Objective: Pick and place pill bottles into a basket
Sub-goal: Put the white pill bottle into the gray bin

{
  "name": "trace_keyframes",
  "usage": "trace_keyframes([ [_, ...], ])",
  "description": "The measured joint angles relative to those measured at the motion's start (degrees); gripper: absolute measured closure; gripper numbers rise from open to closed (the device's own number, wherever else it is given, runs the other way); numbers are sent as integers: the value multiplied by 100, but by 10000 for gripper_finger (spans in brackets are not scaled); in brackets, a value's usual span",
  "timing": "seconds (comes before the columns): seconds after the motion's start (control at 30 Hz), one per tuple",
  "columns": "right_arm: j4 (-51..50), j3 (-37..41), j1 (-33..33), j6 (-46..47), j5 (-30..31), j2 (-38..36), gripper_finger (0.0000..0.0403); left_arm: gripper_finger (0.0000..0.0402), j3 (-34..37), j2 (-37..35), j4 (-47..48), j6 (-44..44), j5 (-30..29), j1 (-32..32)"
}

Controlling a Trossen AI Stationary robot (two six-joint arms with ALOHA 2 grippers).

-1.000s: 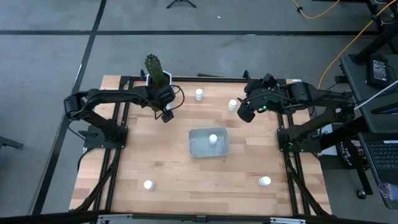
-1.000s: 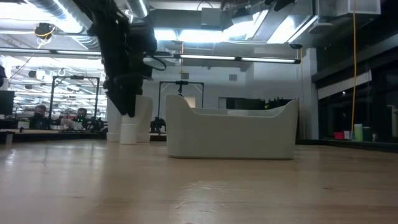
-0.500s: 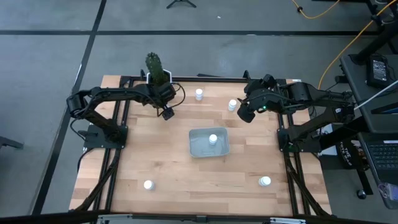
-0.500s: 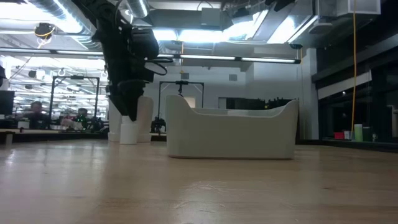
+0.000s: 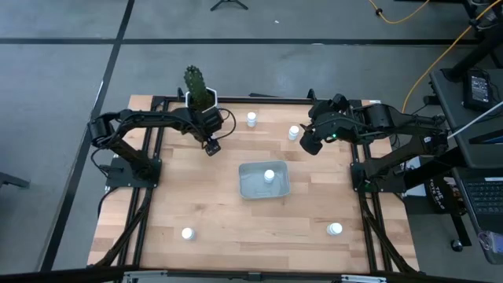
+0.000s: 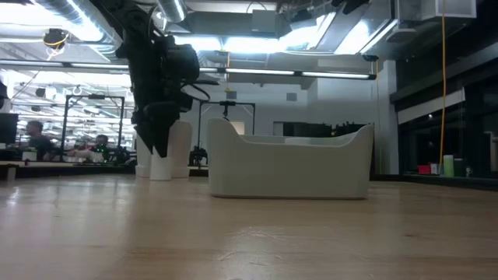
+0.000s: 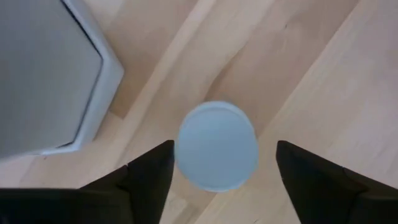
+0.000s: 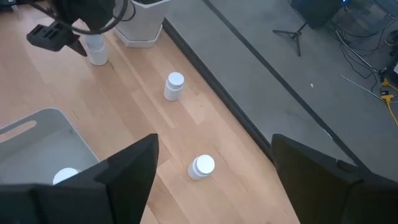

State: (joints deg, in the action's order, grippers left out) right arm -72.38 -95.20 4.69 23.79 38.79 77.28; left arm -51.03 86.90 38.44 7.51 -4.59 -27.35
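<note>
A white pill bottle (image 7: pixel 216 146) stands upright on the wood beside the white hexagonal cactus pot (image 5: pixel 199 94). My left gripper (image 5: pixel 211 146) points down over it, open, with one finger on each side of the cap. The bottle's lower part (image 6: pixel 161 165) shows under the fingers in the low view. The pale basket (image 5: pixel 245 185) sits mid-table with one bottle (image 5: pixel 269 175) inside. Two bottles (image 5: pixel 251 119) (image 5: pixel 293 133) stand near the far edge. My right gripper (image 5: pixel 310 145) hangs open above the table at far right. My left gripper comes at the bottle from above, its fingers on either side of the cap's rim (image 7: pixel 249 134). A gap shows between the cap and one finger (image 7: pixel 292 158). Whether the other finger (image 7: pixel 158 162) touches the cap, I cannot tell. The bottle stands on the table.
Two more bottles stand near the front edge, one at the left (image 5: pixel 187 233) and one at the right (image 5: pixel 335 229). The cactus pot's wall (image 7: pixel 93 81) is close beside the left gripper. Black frame rails run along the table's sides.
My left gripper has tipped a little steeper and its fingertips have come lower around the bottle by the pot. The bottle has stayed where it was.
</note>
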Motion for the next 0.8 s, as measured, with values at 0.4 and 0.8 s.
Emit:
trace_keyframes([
  [0.4, 6, 0, 0, 141, -243, 0, 92, 293, -1, 607, -201, -78, 83, 299],
  [0.8, 6, 0, 2, 127, -249, 0, 92, 284, -10, 571, -245, 80, 335, 306],
])
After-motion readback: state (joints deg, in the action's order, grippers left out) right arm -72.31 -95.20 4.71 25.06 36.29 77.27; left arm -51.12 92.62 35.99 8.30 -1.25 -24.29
